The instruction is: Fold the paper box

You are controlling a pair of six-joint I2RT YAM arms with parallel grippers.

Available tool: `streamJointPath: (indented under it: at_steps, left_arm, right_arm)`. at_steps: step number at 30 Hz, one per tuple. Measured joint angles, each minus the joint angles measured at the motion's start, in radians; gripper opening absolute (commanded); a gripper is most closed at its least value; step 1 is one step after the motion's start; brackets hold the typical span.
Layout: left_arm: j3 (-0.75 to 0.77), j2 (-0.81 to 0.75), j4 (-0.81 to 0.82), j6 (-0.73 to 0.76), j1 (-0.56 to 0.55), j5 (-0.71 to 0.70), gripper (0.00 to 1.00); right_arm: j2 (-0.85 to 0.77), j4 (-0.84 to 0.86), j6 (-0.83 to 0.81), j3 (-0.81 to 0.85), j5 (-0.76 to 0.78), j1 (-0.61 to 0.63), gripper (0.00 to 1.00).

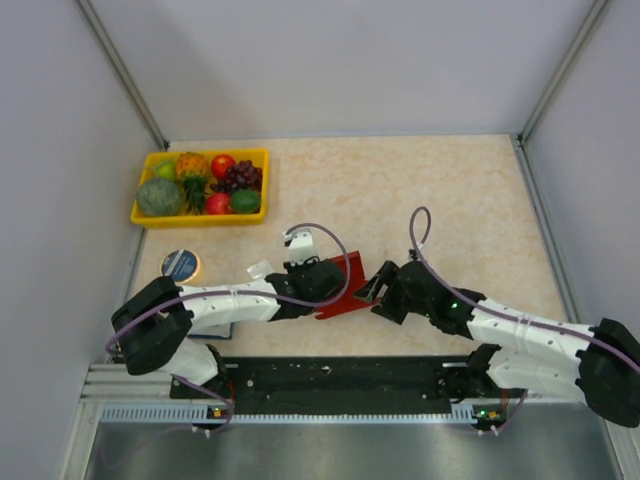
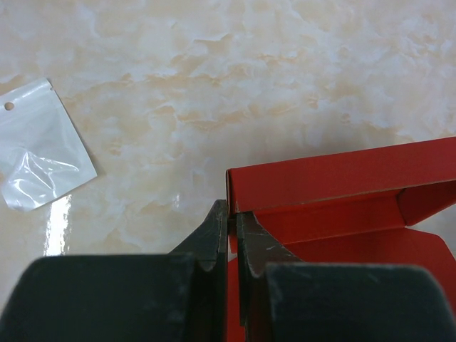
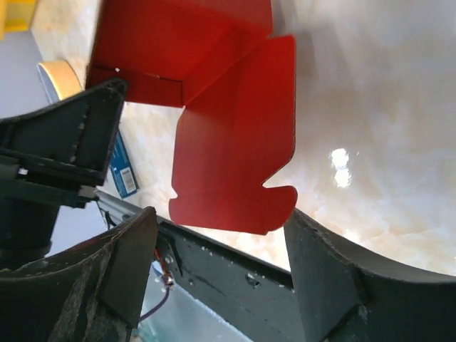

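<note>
Since the box is only part folded, it sits by the middle of the near edge of the bench, between the two arms, where both can reach it. One long wall stands upright, and a flat flap with a notched tab reaches out toward the right arm.

The left jaws are closed on the top edge of the raised wall, right at its corner. This pinch probably anchors the box and keeps the wall up while the other side is worked. The right jaws stand wide apart and hold nothing. The flap's notched end lies in the gap between them, and I can see no contact with it. They look lined up to take that flap and swing it upward.

A wrapper lies flat just beside the box, toward the left edge. A round tin lies beyond it. The fruit tray sits in the far left corner, well apart, so none of these should hinder the fold.
</note>
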Motion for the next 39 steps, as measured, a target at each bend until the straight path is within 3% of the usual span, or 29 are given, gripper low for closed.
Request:
streamJointPath:
  at_steps: [4, 5, 6, 9, 10, 11, 13, 14, 18, 23, 27, 29, 34, 39]
  left_arm:
    - [0.024, 0.000, -0.067, -0.080, 0.001, 0.021, 0.00]
    - [0.029, 0.000, -0.080, -0.096, 0.001, 0.027, 0.00]
    - [0.033, 0.000, -0.092, -0.109, 0.001, 0.031, 0.00]
    - [0.045, 0.000, -0.129, -0.149, 0.001, 0.040, 0.07]
    - [0.048, 0.000, -0.141, -0.164, 0.002, 0.040, 0.13]
    - [0.050, 0.000, -0.152, -0.177, 0.003, 0.042, 0.27]
    - [0.051, -0.003, -0.168, -0.197, 0.005, 0.051, 0.47]
    - [0.051, -0.009, -0.182, -0.203, 0.006, 0.066, 0.53]
    - [0.035, -0.082, -0.185, -0.163, 0.006, 0.166, 0.98]
    - [-0.043, -0.402, -0.134, -0.034, 0.006, 0.351, 0.98]
    - [-0.099, -0.719, -0.135, 0.066, 0.024, 0.447, 0.98]
    - [-0.106, -0.817, -0.167, 0.114, 0.089, 0.509, 0.98]
    - [-0.158, -0.787, -0.213, 0.195, 0.327, 0.673, 0.98]
    - [-0.135, -0.562, -0.312, 0.215, 0.455, 0.712, 0.98]
  right_arm:
    - [0.130, 0.022, 0.091, 0.023, 0.050, 0.076, 0.53]
    - [0.158, 0.018, 0.104, 0.032, 0.064, 0.084, 0.41]
    - [0.188, 0.011, 0.122, 0.045, 0.082, 0.094, 0.36]
    - [0.240, -0.008, 0.156, 0.082, 0.123, 0.109, 0.32]
    - [0.249, -0.024, 0.163, 0.100, 0.139, 0.115, 0.31]
    - [0.255, -0.042, 0.164, 0.121, 0.152, 0.117, 0.18]
    - [0.259, -0.071, 0.161, 0.161, 0.176, 0.120, 0.06]
    - [0.259, -0.087, 0.162, 0.180, 0.188, 0.120, 0.04]
    - [0.258, -0.181, 0.113, 0.263, 0.217, 0.119, 0.00]
    - [0.257, -0.340, -0.072, 0.360, 0.200, 0.072, 0.00]
    - [0.255, -0.505, -0.378, 0.457, 0.122, -0.063, 0.00]
    - [0.260, -0.635, -0.569, 0.547, 0.087, -0.139, 0.00]
    - [0.353, -0.949, -0.930, 0.856, 0.139, -0.195, 0.00]
    - [0.457, -1.060, -1.118, 1.009, 0.160, -0.180, 0.00]
